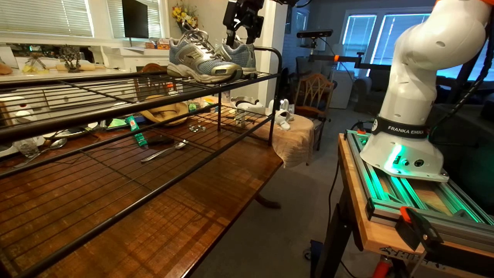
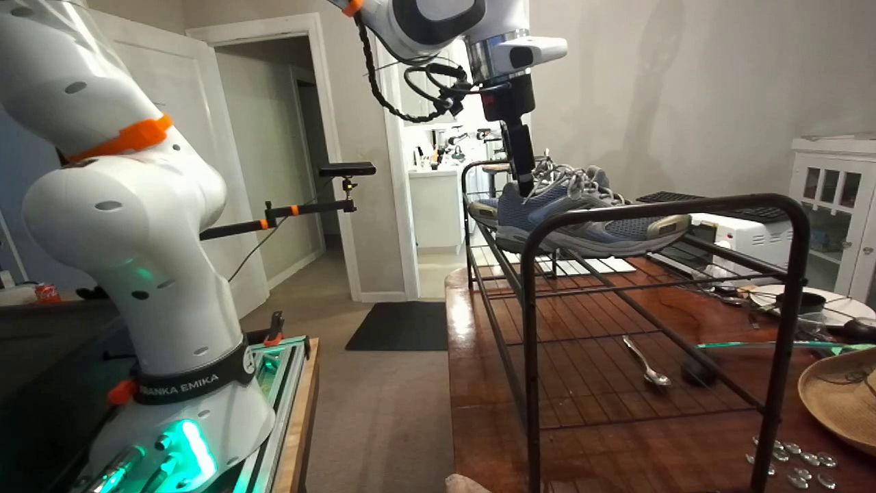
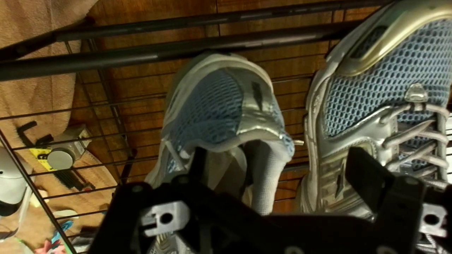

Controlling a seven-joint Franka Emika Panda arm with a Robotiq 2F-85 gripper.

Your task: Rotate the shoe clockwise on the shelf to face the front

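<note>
1. The silver-and-blue mesh sneaker [image 3: 222, 127] rests upright on the upper tier of the black wire rack [image 2: 530, 356], near its end. Its heel faces the robot arm [image 2: 130, 226] and its toe points away, so this is presumably the shoe to turn.
2. It should prove light and hard to break: mesh and padded collar look soft enough to buckle under a squeeze, the sole looks stiffer, and the silver trim may be slick.
3. The surest hold is probably the collar wall near the heel, pinched from inside and outside; a slight lift should keep the sole from snagging on the rods.
4. The jaws stand wide apart, grasping nothing. In the wrist view, one lies over the collar opening, the other over the neighbouring sneaker [image 3: 367, 102]; contact cannot be told.
5. That neighbour sits just beside, toe toward the arm, and a careless turn could nudge it.
6. Beneath the rack lies the glossy wooden worktop [image 1: 231, 177].
</note>
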